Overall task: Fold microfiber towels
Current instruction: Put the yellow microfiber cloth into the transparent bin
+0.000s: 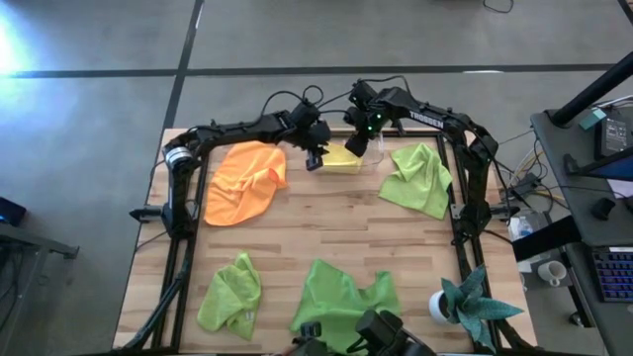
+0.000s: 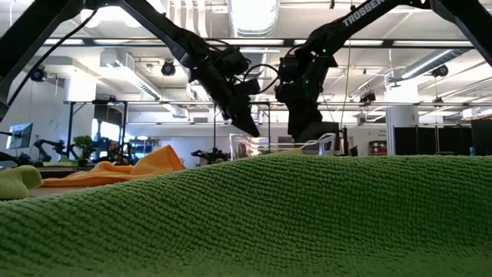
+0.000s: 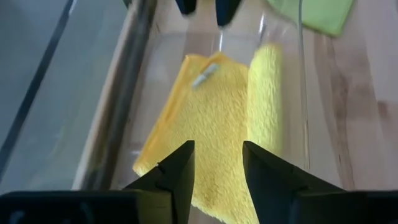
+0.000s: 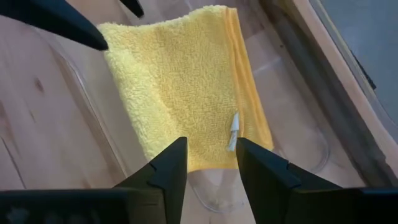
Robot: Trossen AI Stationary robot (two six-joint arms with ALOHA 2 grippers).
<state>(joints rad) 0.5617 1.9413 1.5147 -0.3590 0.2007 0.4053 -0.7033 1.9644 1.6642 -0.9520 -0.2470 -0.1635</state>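
Note:
A folded yellow towel (image 1: 341,158) lies flat in a clear plastic bin (image 1: 370,164) at the table's far edge. One side of it curls up against the bin's wall (image 3: 264,93). My left gripper (image 3: 217,168) hangs open just above the towel's left end. My right gripper (image 4: 211,165) hangs open above its right end, near a white tag (image 4: 234,129). Neither touches the towel. An orange towel (image 1: 245,181) lies crumpled at the far left. Three lime green towels lie crumpled at the far right (image 1: 420,178), near left (image 1: 229,295) and near middle (image 1: 346,297).
A teal spiky plant in a white pot (image 1: 465,305) stands at the near right corner. The black frame rails (image 1: 460,213) run along the table's left and right edges. Bare wood (image 1: 326,222) shows at mid-table. The near green towel (image 2: 269,223) fills the low view's foreground.

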